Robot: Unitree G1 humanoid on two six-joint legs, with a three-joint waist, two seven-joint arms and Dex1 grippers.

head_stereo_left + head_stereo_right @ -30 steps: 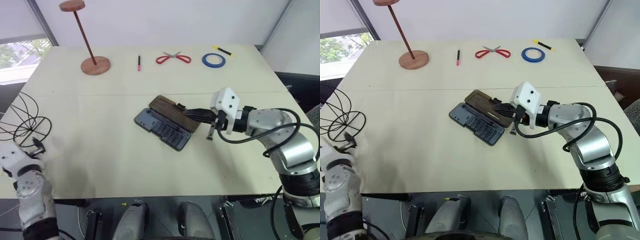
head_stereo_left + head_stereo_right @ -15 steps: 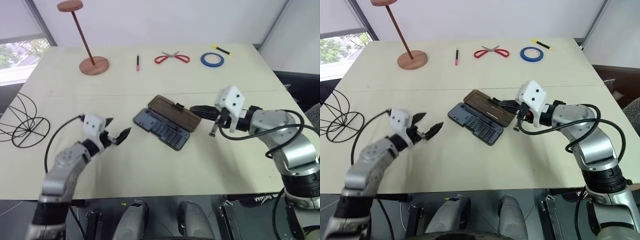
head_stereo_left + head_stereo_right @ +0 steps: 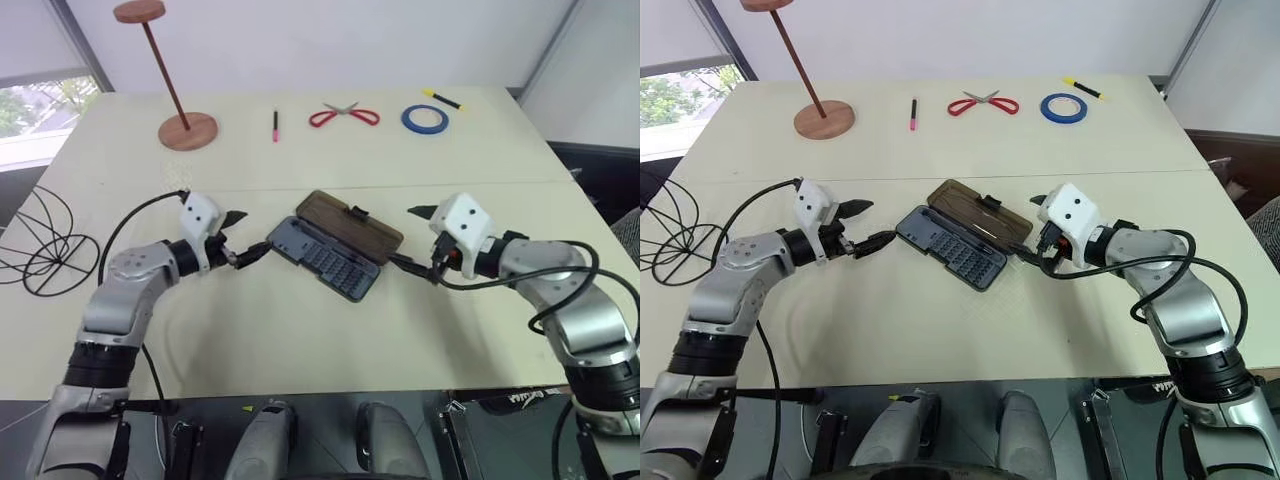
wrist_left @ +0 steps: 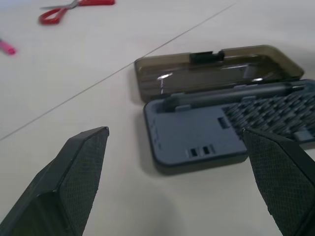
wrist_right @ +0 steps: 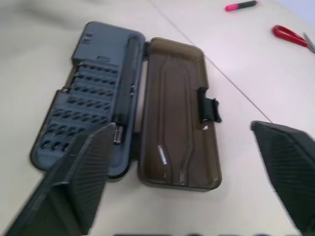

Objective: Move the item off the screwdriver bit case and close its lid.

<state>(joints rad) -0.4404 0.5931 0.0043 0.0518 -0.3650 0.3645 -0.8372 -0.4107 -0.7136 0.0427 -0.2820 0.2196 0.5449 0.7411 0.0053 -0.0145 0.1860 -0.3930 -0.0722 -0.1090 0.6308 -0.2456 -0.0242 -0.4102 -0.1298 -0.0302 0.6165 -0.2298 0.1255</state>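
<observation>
the flat dark grey-blue plastic screwdriver bit case (image 3: 325, 257) lies open near the middle of the pale beige counter (image 3: 300, 330), set at a slant, with its smoky brown translucent lid (image 3: 350, 226) folded flat on the counter on the far side and a small black latch tab (image 5: 209, 109) on the lid's outer edge. nothing rests on the case. the black wire globe-shaped cage (image 3: 42, 245) sits well apart at the counter's left edge. the left pincer (image 3: 243, 240) hovers just beside the case's left end, its two black fingers spread wide and holding nothing; the right pincer (image 3: 412, 238) sits just beside the lid's right end, its fingers likewise wide apart and empty. between each pincer and the case the counter is bare. along the far side lie a reddish-brown stand with a disc top (image 3: 172, 78), a pink marker (image 3: 276, 126), red-handled scissors (image 3: 345, 116), a blue tape ring (image 3: 425, 119) and a yellow-and-black marker (image 3: 446, 100), all well apart from the case. the left wrist view shows a dark driver handle lying along the case's hinge side and the case's bare end with small slots; the right wrist view shows the rows of small bits (image 5: 78, 113) and the moulded ribs inside the lid.
</observation>
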